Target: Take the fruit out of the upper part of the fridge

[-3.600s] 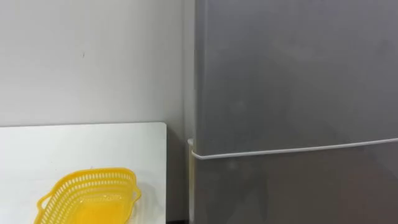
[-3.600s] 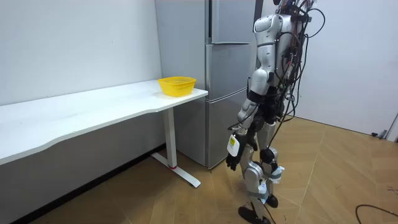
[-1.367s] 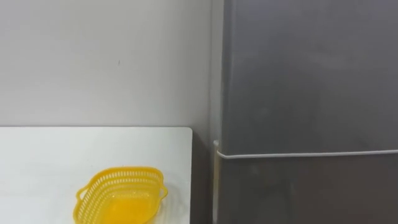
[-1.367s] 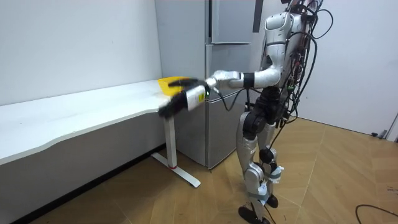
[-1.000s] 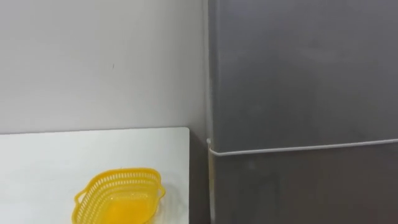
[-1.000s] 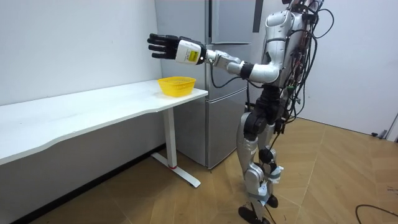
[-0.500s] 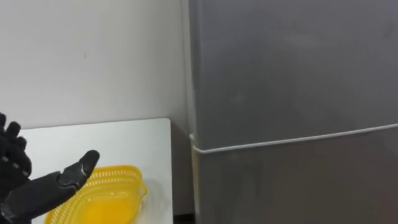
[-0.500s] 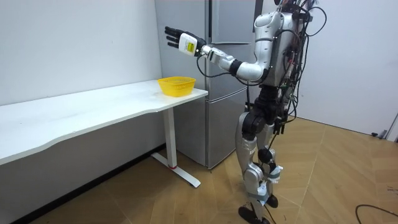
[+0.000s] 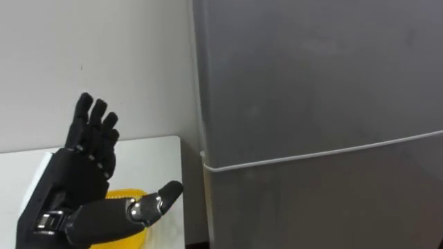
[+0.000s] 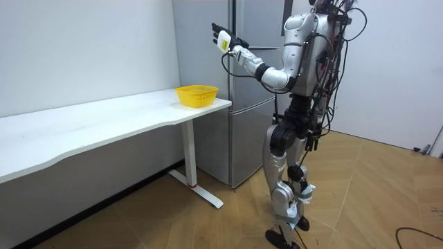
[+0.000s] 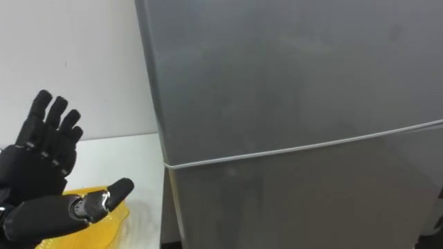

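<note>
Stance: robot stands facing the fridge front, the white table (image 10: pixel 104 121) off at its 9 o'clock.

Left hand (image 9: pixel 76 173): held up at chest height, fingers straight and spread, thumb out toward 3 o'clock. It holds nothing and touches nothing.

Upper fridge door (image 9: pixel 318 76): shut. Middle and lower fridge doors (image 9: pixel 325 200): shut. A pale seam (image 9: pixel 318 153) runs between them.

Task item: not visible. Judged to be behind the upper door, so it cannot be named or counted yet.

Key relation: the upper door's near edge lies at 3 o'clock from the left hand, near but apart. That edge runs 12 to 6. The left hand is the nearer one and looks set to do the opening. No handle can be made out in the eye views.

Count: one fridge with three doors, one table, one yellow basket (image 10: pixel 196 95). The basket sits on the table's end beside the fridge, at 6 o'clock below the hand.

Step judged: opening not yet begun.
</note>
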`<state>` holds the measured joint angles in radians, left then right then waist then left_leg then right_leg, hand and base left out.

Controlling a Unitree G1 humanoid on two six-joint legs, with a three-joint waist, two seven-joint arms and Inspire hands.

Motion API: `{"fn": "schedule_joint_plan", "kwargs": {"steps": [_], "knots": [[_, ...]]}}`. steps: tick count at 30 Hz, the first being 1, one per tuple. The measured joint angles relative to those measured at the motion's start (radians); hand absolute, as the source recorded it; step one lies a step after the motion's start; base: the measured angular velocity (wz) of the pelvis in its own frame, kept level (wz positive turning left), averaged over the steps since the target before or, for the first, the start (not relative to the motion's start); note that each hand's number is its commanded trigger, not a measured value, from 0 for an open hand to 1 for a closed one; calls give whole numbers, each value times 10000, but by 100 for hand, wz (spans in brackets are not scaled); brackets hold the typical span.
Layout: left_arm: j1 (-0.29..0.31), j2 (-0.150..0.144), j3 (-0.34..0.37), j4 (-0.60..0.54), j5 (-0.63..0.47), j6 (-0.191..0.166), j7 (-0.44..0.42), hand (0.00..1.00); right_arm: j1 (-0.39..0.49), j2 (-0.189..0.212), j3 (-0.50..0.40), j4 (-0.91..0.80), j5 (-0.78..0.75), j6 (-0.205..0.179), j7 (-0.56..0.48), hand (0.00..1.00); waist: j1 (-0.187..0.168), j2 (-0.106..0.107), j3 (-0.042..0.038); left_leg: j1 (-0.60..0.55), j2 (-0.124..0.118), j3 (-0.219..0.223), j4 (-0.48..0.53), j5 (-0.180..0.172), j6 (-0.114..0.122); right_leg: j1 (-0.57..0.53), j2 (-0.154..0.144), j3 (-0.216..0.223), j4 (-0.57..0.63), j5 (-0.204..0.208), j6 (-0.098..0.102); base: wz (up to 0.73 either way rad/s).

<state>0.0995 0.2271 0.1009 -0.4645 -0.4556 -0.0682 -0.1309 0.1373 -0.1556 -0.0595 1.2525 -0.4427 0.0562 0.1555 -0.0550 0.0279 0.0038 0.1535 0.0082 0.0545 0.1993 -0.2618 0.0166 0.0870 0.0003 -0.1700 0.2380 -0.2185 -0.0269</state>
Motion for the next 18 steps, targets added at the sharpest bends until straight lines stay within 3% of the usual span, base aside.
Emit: {"fn": "schedule_joint_plan", "kwargs": {"steps": [3, 4, 5, 11, 15, 18], "knots": [[-14, -5, 0, 25, -276, 36, -311, 0, 22, 0, 41, -12, 11, 3, -3, 0, 26, -65, 53, 57, 4, 5, 3, 0, 0, -7, -2, 26, 5, 4, -3, 0], [-52, -6, 0, 25, -350, 85, -436, 0, 34, -1, 126, -42, 25, 15, -10, 0, 36, 12, 15, 59, 1, 23, 18, 0, -1, -26, 4, 65, -25, -3, -2, 0], [-148, -10, 1, 28, -404, 200, -551, 0, 37, -2, 224, -51, 28, 41, -7, 0, 52, -41, 56, 55, 1, 29, 19, 0, -1, -38, 9, 85, -24, -7, 0, -3], [-247, -15, 9, 29, -439, 416, -1078, 0, 56, -2, 381, -113, 53, 107, -21, 0, 59, 82, -30, -12, 7, 159, 50, 1, 0, -147, 11, 155, 31, -5, -2, -5], [-248, -10, 10, 27, -445, 629, -1408, 0, 78, -3, 380, -113, 58, 101, -33, 0, 36, 119, -44, -18, 45, 248, 48, 0, 0, -140, 4, 159, 62, 17, -25, -4], [-354, -1, 1, 22, -651, 652, -1583, 0, 52, -21, 380, -115, 71, 97, -36, 0, 15, 133, 0, -29, 62, 254, 29, 0, -1, -103, -15, 149, 45, 20, -29, 0]]}}
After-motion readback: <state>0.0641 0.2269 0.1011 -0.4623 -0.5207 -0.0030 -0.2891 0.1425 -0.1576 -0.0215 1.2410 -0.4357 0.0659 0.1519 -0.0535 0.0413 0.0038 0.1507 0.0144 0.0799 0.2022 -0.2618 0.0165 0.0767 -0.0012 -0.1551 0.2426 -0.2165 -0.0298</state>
